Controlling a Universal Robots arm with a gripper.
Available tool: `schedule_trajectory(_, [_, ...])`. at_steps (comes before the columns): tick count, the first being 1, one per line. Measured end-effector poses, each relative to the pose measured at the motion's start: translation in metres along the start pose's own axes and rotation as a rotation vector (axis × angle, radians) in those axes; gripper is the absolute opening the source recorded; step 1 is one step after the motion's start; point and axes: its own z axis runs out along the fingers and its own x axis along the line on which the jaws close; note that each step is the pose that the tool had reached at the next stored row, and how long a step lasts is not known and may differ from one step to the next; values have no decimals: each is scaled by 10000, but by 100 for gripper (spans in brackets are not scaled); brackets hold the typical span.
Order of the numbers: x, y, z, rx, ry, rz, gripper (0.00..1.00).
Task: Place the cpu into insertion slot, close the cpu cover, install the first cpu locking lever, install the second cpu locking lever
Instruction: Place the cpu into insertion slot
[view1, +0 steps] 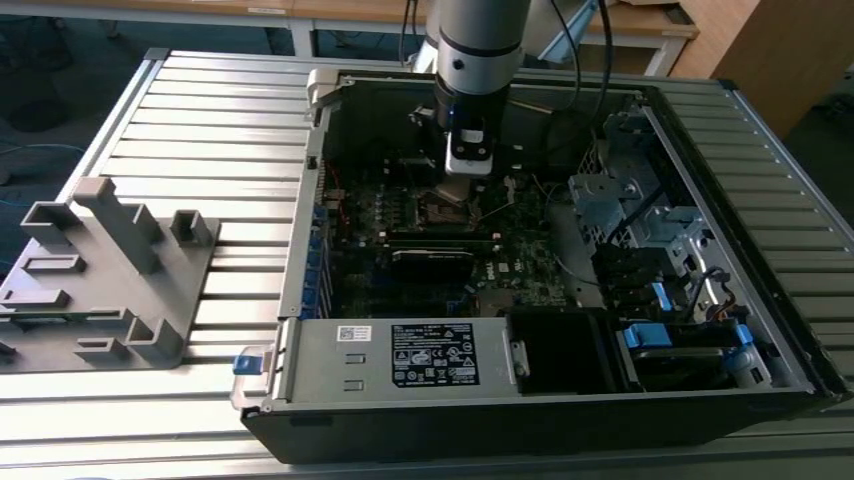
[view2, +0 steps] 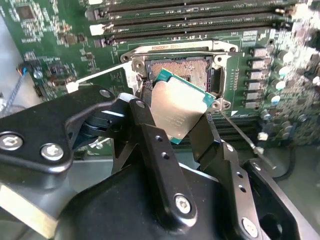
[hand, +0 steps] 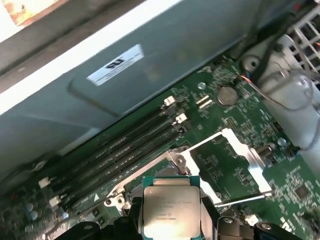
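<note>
My gripper (view2: 175, 122) is shut on the cpu (view2: 177, 112), a flat square chip with a silver-grey top and green edge, pinched by its two sides between the black fingers (view2: 147, 120). The chip hangs tilted just above the insertion slot (view2: 182, 70), whose dark recessed centre lies bare. In the first wrist view the cpu (hand: 171, 205) sits between the fingers, and the cpu cover (hand: 248, 152) stands swung open beside the socket. Two thin locking levers (view2: 97, 76) (view2: 239, 131) stick out unlatched on either side. In the exterior view the gripper (view1: 461, 178) hovers over the slot (view1: 447, 210).
The motherboard (view1: 521, 270) lies inside an open computer case (view1: 300, 250) on a slatted table. Long black memory slots (view2: 190, 17) run close to the socket. Drive bays and cables (view1: 654, 230) fill the exterior view's right. A grey fixture (view1: 107, 270) stands at the left.
</note>
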Motion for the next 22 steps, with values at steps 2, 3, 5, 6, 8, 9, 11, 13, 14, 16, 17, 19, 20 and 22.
schedule_trajectory(2, [0,0,2,-7,-32,374,54])
schedule_trajectory(3, [0,0,3,-10,-48,553,54])
schedule_trajectory(5, [0,0,5,-16,-79,912,54])
schedule_trajectory(6, [0,0,6,-19,-94,1090,54])
schedule_trajectory(8, [0,0,8,-25,-126,1459,54])
schedule_trajectory(9, [0,-1,9,-28,-141,1639,54])
schedule_trajectory(11, [0,-1,10,-34,-172,1997,54])
schedule_trajectory(13, [0,-1,13,-40,-203,2356,54])
schedule_trajectory(14, [0,-1,14,-44,-219,2541,54])
schedule_trajectory(16, [0,-2,17,-49,-252,2911,54])
schedule_trajectory(17, [0,-2,18,-53,-267,3088,54])
schedule_trajectory(19, [0,-2,21,-59,-298,3446,54])
schedule_trajectory(20, [0,-2,22,-62,-313,3627,54])
schedule_trajectory(22, [-1,-2,25,-67,-346,4000,54])
